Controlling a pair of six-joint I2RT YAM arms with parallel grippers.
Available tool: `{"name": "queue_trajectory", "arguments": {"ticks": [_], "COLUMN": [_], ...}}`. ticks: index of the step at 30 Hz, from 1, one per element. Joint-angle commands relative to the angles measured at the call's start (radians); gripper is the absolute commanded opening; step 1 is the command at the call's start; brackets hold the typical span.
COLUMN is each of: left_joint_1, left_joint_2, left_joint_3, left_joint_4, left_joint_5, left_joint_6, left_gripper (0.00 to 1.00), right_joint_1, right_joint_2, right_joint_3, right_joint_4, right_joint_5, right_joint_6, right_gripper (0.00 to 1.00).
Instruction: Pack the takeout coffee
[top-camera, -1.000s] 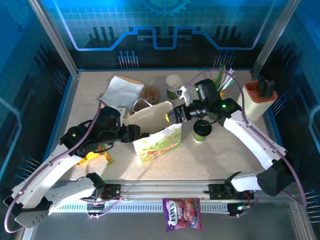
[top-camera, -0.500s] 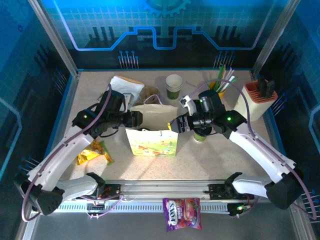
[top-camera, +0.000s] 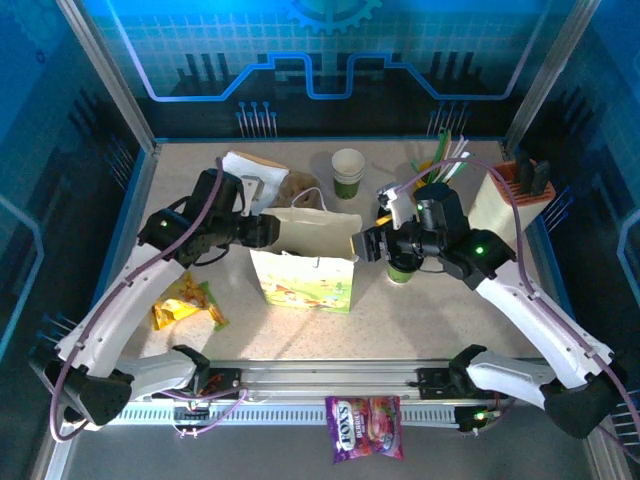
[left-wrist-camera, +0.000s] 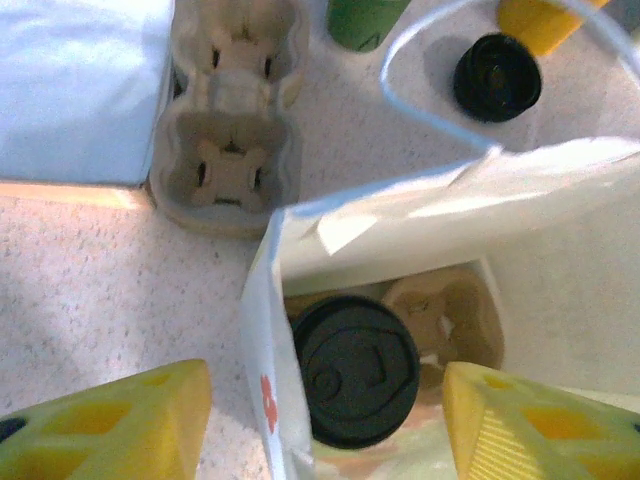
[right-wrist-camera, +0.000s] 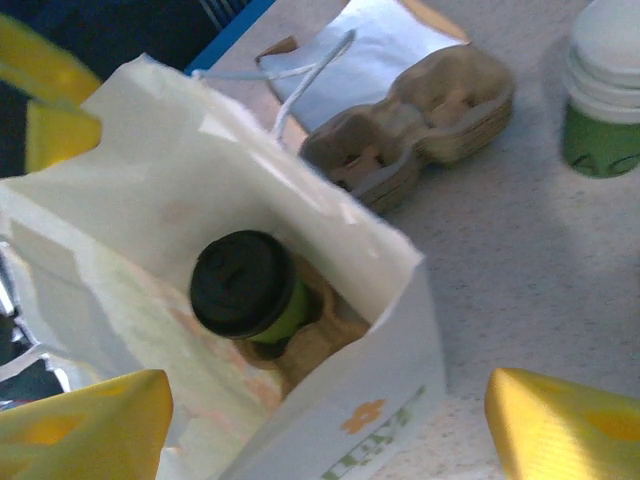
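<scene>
Bag: the white flower-printed paper bag (top-camera: 305, 280) is standing upright in the middle of the desk (top-camera: 450, 325), its mouth gaping open between the two arms.
Coffee packed: one lidded cup (right-wrist-camera: 243, 283), green below its round black lid, is sitting inside the bag, seated in a brown cardboard carrier (left-wrist-camera: 445, 310) at the bottom. The slot beside it is showing bare cardboard.
Coffee waiting: the other lidded cup (top-camera: 403, 270) is standing on the desk just beside the bag's right end, partly under the right arm (top-camera: 520, 290).
Left side: the left jaws are hanging apart over the bag's left end, the bag's wall running between them, and they are clamping nothing.
Right side: the right jaws are spreading wide above the bag's right corner and are gripping nothing.
Behind the bag: a second cardboard carrier (top-camera: 297, 188) is lying on the desk against a flat white paper bag (top-camera: 245, 178). A lidless green-and-white cup (top-camera: 348, 172) is standing near it, and a yellow cup of straws (left-wrist-camera: 540, 18) is standing further right.
Near edge: yellow snack packets (top-camera: 185, 300) are lying by the left arm (top-camera: 130, 290). A purple sweet packet (top-camera: 363, 428) is lying below the mounting rail.
</scene>
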Motion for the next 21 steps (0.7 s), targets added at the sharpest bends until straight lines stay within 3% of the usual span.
{"name": "queue_trajectory", "arguments": {"ticks": [1,7,21], "left_joint_1": [0.006,0.006,0.006], "left_joint_2": [0.016,0.052,0.140], "left_joint_3": [0.034,0.071,0.161], "left_joint_4": [-0.097,-0.124,-0.128], "left_joint_5": [-0.025,-0.006,0.048], "left_joint_6": [0.053,0.067,0.132], "left_gripper": [0.56,0.28,0.10], "right_joint_1": [-0.016,-0.063,-0.155], "right_joint_2": [-0.010,-0.009,0.089], "right_joint_3": [0.047,0.043,0.095], "right_joint_4": [-0.062,-0.069,-0.229], "right_joint_5": [0.133,0.164,0.274], "right_joint_6": [-0.070,-0.075,-0.084], "right_gripper": [0.83,0.84,0.85]}}
